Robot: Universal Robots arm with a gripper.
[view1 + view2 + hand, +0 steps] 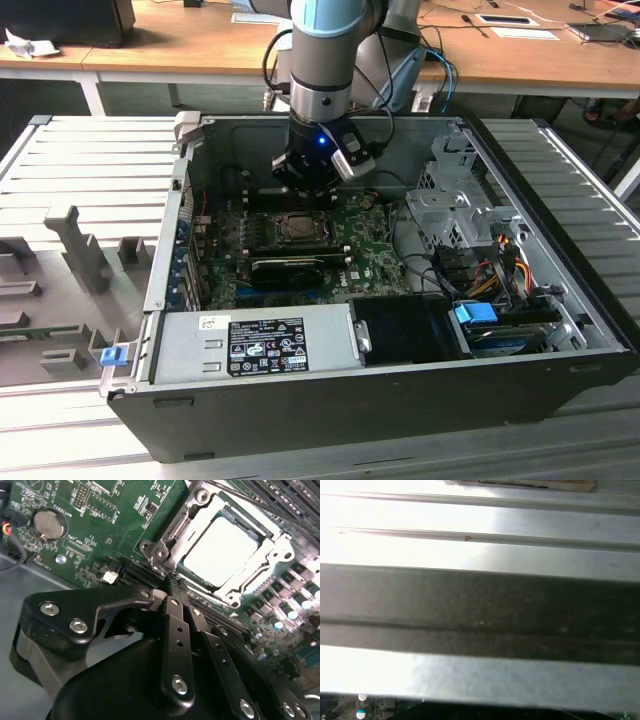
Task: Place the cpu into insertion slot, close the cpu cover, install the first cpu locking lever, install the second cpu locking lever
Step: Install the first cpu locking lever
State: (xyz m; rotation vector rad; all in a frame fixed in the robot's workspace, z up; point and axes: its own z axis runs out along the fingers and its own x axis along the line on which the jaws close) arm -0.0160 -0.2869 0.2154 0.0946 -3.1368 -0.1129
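Observation:
The cpu (222, 550) lies flat in the insertion slot (161, 552), its silver top bright in the second wrist view. The cpu cover (272, 560) is down over it, framing the chip's edges. My gripper (176, 584) is shut, its black fingers (170, 615) pressed together, with the tips at the socket's edge near one corner. I cannot tell whether the tips touch a locking lever. In the exterior view the gripper (305, 195) hangs just behind the socket (297, 228), inside the open computer case.
A black graphics card (290, 268) lies in front of the socket. The power supply (250, 340) fills the case's front, a drive cage (450, 200) and cables (490, 270) its right. A coin battery (49, 524) sits on the board. A case wall (480, 605) is close by.

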